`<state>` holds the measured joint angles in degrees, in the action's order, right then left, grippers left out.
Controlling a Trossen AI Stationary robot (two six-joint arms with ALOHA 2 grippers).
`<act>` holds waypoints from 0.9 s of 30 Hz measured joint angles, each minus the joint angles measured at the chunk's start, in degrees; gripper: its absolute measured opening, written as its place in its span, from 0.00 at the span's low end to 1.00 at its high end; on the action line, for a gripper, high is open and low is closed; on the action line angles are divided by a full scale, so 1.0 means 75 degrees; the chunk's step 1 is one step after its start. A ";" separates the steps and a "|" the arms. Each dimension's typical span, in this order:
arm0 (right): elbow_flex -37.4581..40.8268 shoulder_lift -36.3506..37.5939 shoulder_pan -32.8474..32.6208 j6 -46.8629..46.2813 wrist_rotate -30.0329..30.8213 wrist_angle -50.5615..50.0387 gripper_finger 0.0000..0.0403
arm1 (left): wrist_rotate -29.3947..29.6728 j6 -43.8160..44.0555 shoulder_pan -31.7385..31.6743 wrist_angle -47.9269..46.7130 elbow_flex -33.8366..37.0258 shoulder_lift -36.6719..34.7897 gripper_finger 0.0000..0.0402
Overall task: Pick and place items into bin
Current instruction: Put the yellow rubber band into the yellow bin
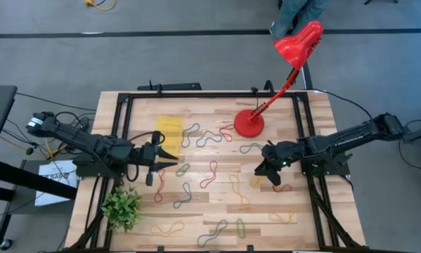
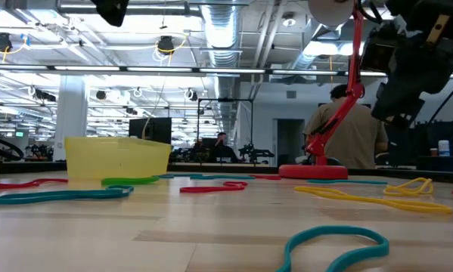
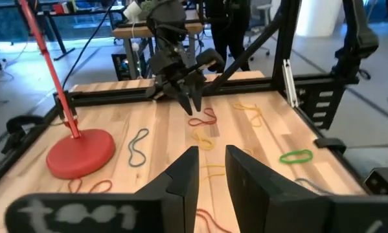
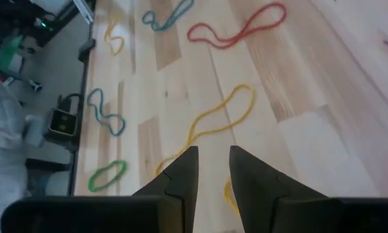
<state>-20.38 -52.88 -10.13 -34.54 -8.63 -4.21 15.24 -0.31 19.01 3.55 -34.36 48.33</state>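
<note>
Many thin loops lie scattered flat over the table (image 1: 287,144), in red, green, yellow and grey. I judge them very light, soft and floppy, so they will bend and slide instead of lifting cleanly. They lie flush on the wood, so I think the best hold is across one strand of a loop, with one finger on each side, pressing down to the table before closing.

My right gripper (image 4: 210,169) hangs just above the table on the right side, fingers a little apart with nothing between them. Just ahead of it lies a yellow loop (image 4: 221,116), long and narrow, and I would take it at its near end. Beyond it is a red loop (image 4: 239,29), apart from the yellow one, so I need not catch both.

My left gripper (image 3: 210,175) waits on the left side, also a little apart and holding nothing. The yellow bin (image 1: 169,135) stands just beside it, toward the back left of the table. It looks empty inside.

Between the right gripper and the bin stands the red lamp base (image 1: 249,124), with its slanted arm rising above, so a carry across must pass in front of it. The small green plant (image 1: 121,206) sits at the front left corner, well out of the way. A person (image 2: 351,128) stands behind the table.
</note>
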 joint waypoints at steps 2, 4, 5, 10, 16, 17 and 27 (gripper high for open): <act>0.0000 0.0000 0.0013 0.0026 0.0071 0.0155 0.21 | 0.0018 -0.0226 -0.0001 -0.0013 -0.0070 0.0139 0.17; 0.0000 0.0000 0.0020 0.0179 0.0305 0.0355 0.21 | 0.0035 -0.0411 -0.0001 -0.0010 -0.0114 0.0218 0.17; 0.0000 0.0000 0.0020 0.0183 0.0393 0.0431 0.21 | 0.0038 -0.0504 -0.0001 -0.0012 -0.0118 0.0216 0.17; 0.0000 0.0000 0.0020 0.0388 0.0612 0.0657 0.21 | 0.0046 -0.0639 -0.0001 -0.0036 -0.0121 0.0211 0.17; 0.0001 -0.0205 0.0017 0.0214 0.1551 0.0952 0.21 | 0.0062 -0.0691 -0.0003 -0.0047 -0.0121 0.0208 0.17; -0.0003 -0.0280 -0.0001 0.0207 0.1534 0.0903 0.21 | 0.0062 -0.0685 -0.0003 -0.0064 -0.0121 0.0211 0.17; 0.0003 -0.1194 -0.0621 0.0216 0.0956 -0.0739 0.21 | 0.0062 -0.0685 -0.0003 -0.0208 -0.0121 0.0208 0.17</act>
<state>-20.36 -61.84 -14.79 -32.93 -1.46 -9.76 15.70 -5.45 18.98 1.99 -35.27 49.89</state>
